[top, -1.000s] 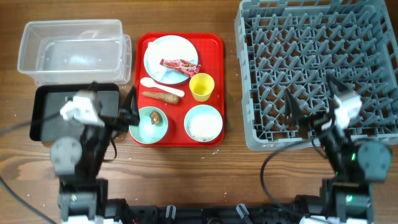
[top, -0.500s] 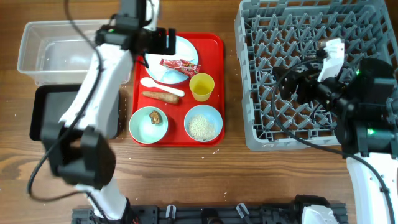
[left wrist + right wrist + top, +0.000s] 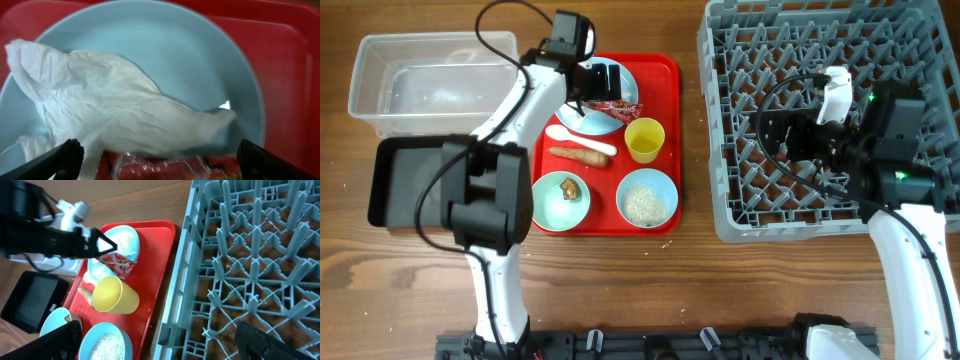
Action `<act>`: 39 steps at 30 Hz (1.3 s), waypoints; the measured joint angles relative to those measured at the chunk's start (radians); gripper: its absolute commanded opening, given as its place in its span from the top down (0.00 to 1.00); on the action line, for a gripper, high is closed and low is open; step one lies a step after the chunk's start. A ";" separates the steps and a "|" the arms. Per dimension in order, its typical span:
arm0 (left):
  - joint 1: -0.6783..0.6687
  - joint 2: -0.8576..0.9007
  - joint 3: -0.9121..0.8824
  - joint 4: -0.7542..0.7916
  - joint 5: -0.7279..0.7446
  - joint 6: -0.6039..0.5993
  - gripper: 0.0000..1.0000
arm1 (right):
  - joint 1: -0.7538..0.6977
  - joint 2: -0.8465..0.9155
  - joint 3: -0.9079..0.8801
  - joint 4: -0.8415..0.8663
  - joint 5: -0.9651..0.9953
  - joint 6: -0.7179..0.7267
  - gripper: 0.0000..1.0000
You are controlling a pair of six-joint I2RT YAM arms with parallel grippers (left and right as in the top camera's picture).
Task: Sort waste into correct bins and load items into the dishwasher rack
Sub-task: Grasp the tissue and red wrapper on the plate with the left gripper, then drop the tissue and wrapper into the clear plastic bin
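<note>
Now the left end effector (image 3: 603, 80) hovers spread wide over the tissue (image 3: 100, 110); clamp too low and the wrapper (image 3: 165, 169) beside it might come along.

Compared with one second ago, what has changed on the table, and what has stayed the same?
The left gripper came down and reached out over the plate, jaws open above the tissue and red wrapper; it holds nothing. The right gripper lowered and moved out over the dishwasher rack, also open and empty. Everything on the red tray kept its place.
</note>
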 measured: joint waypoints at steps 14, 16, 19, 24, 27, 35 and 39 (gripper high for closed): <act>-0.005 0.077 0.023 0.011 -0.066 -0.029 0.96 | 0.000 0.000 0.000 0.013 0.000 0.042 0.00; -0.002 0.067 0.022 0.006 -0.061 -0.033 0.96 | 0.000 0.000 0.000 0.021 0.000 0.048 0.00; 0.016 -0.019 0.010 -0.007 -0.050 -0.050 0.96 | 0.000 0.000 0.000 0.023 0.000 0.053 0.00; 0.114 -0.325 0.011 -0.025 -0.043 -0.067 0.96 | 0.000 0.000 0.000 0.023 0.000 0.057 0.00; 0.195 -0.425 0.023 -0.027 -0.043 -0.070 0.96 | 0.000 0.000 0.000 0.023 0.000 0.060 0.00; 0.473 -0.317 0.022 0.030 -0.116 -0.074 0.96 | 0.000 0.000 0.000 0.023 0.000 0.060 0.01; 0.541 -0.205 0.021 0.056 -0.127 -0.077 0.18 | 0.000 0.000 0.000 0.023 0.000 0.060 0.01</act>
